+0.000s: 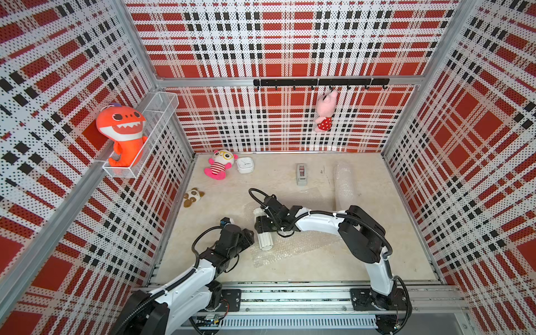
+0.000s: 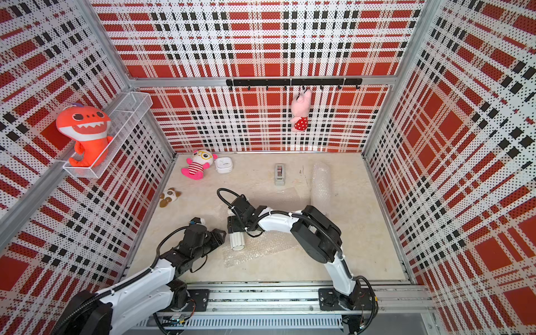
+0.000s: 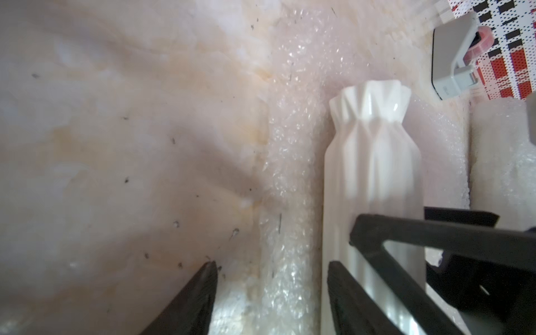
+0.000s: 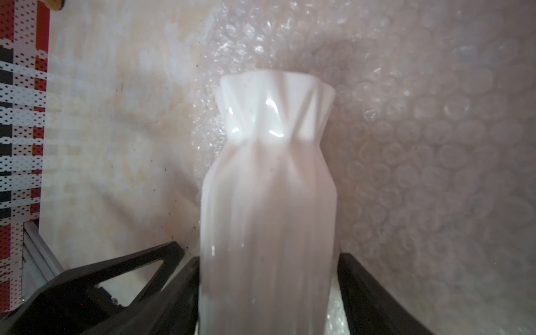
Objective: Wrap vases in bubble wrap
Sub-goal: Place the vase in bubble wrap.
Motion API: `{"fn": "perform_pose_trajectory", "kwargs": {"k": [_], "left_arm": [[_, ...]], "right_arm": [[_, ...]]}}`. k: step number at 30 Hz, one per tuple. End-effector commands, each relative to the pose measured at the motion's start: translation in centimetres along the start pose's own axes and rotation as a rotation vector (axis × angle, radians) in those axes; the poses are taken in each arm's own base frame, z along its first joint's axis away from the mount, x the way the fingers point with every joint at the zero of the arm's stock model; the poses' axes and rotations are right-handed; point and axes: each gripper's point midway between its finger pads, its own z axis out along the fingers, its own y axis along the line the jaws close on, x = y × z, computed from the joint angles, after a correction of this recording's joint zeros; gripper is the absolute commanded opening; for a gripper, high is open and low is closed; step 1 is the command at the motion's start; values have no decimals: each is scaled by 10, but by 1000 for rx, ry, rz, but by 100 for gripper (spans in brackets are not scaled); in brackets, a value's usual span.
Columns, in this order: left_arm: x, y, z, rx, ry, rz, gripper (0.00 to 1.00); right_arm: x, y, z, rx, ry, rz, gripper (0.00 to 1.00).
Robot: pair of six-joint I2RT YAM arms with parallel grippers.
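Note:
A white ribbed vase [image 1: 266, 240] [image 2: 238, 240] lies on its side along the left edge of a clear bubble wrap sheet [image 1: 293, 246] [image 2: 264, 249]. My right gripper [image 1: 262, 224] [image 4: 268, 256] straddles the vase [image 4: 266, 203] mid-body, open. One finger touches it, and a sliver of wrap shows beside the other. My left gripper [image 1: 249, 235] [image 3: 272, 264] stands open just left of the vase [image 3: 374, 162]. The wrap's edge strip [image 3: 290, 174] lies between its fingers, and one finger rests by the vase's side. A second roll of bubble wrap [image 1: 343, 185] lies at the back right, its contents hidden.
A grey tape dispenser [image 1: 301, 174] [image 3: 452, 63] stands behind the sheet. A small white box [image 1: 245, 166], a pink plush [image 1: 219, 166] and a small panda plush [image 1: 193, 197] sit at the back left. Plaid walls enclose the floor.

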Motion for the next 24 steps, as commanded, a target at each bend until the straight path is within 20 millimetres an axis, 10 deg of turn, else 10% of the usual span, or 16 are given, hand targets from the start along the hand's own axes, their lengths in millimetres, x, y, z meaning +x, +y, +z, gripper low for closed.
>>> {"fn": "perform_pose_trajectory", "kwargs": {"k": [1,24], "left_arm": [[6,2,4,-1,11,9,61],[25,-4,14,61,61,-47,16]], "right_arm": [[-14,12,-21,-43,-60,1,78],[7,-4,-30,-39,-28,-72,46]]}}
